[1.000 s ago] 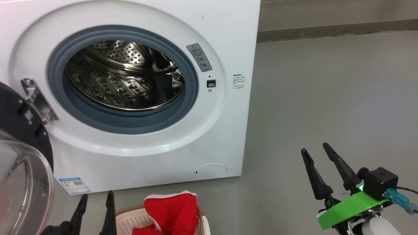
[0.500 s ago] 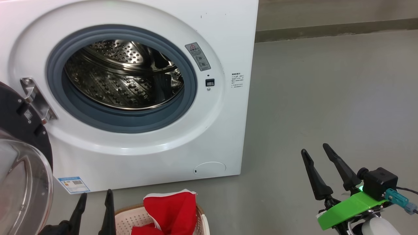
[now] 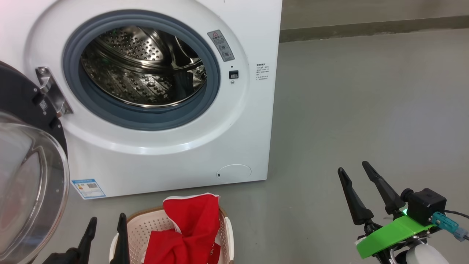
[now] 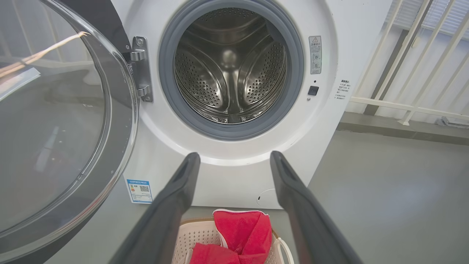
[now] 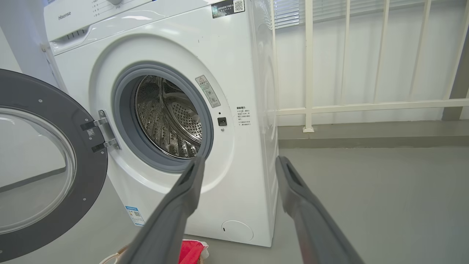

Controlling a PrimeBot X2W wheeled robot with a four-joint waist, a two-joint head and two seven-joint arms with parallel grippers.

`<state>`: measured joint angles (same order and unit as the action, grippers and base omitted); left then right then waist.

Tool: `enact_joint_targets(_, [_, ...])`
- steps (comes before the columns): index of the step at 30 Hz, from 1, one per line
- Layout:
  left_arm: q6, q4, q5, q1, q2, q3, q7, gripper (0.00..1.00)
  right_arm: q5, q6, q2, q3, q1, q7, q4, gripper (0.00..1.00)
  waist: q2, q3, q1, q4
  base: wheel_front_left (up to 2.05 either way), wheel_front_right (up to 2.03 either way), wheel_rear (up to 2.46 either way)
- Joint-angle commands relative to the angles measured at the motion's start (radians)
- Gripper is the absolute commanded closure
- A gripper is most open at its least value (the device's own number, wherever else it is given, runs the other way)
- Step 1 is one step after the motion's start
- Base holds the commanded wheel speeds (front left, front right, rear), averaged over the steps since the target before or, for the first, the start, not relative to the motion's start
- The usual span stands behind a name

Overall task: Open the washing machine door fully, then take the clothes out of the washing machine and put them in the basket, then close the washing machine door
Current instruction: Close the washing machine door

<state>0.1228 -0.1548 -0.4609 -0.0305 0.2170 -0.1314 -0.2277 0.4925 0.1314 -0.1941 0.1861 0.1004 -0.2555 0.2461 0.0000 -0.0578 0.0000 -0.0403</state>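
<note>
Clothes (image 3: 187,225) — one red heap in one basket (image 3: 146,225); one door (image 3: 18,91) open; left fingers (image 3: 121,238), right fingers (image 3: 353,200) apart, empty.

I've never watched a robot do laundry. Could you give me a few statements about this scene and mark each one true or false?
1. The washing machine door stands open, at the left of the washing machine. True.
2. The red clothes lie in the basket. True.
3. Some clothes are inside the machine. False: its drum shows bare steel and no fabric.
4. The left gripper and the right gripper are both open and hold nothing. True.
5. The basket stands to the right of the machine. False: it stands on the floor in front of it, below the door opening.
</note>
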Motion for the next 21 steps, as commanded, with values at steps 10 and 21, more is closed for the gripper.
enact_joint_targets(10, [0.004,0.012,-0.010,0.049,0.025,0.029,-0.009,0.00,0.005,-0.001,-0.014,0.021,0.006,-0.006,-0.021,0.00,0.0000,-0.002,0.0000,0.002,-0.21,0.21,0.00])
enact_joint_targets(21, [0.011,0.008,-0.011,0.050,0.031,0.022,-0.004,0.00,0.008,-0.001,-0.017,0.024,0.004,-0.006,-0.022,0.00,0.0000,-0.006,0.0000,0.010,0.00,0.00,0.00])
